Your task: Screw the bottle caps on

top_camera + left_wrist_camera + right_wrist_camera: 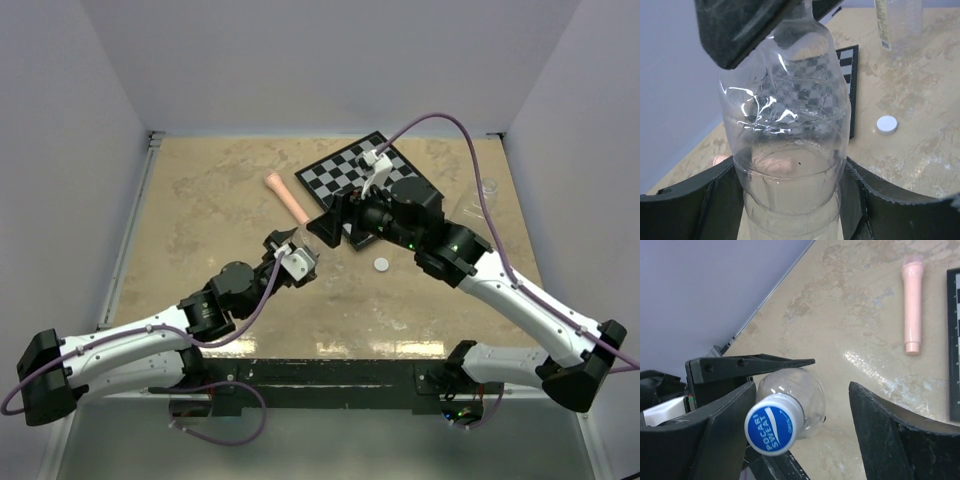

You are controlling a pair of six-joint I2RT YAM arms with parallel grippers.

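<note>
My left gripper (790,200) is shut on the body of a small clear bottle (785,125), holding it above the table (200,200). A blue cap (774,424) with white lettering sits on the bottle's neck (800,390). My right gripper (805,435) stands open around that cap: the cap lies against one finger (725,430), and a wide gap separates it from the other finger (890,430). The two grippers meet at mid table (312,240). A plain white cap (381,264) (886,124) lies on the table. The larger clear bottle (900,25) (487,190) stands at the far right.
A pink tapered stick (287,197) (913,305) lies on the table left of the black-and-white chequered board (370,175). Walls enclose the table on the left, back and right.
</note>
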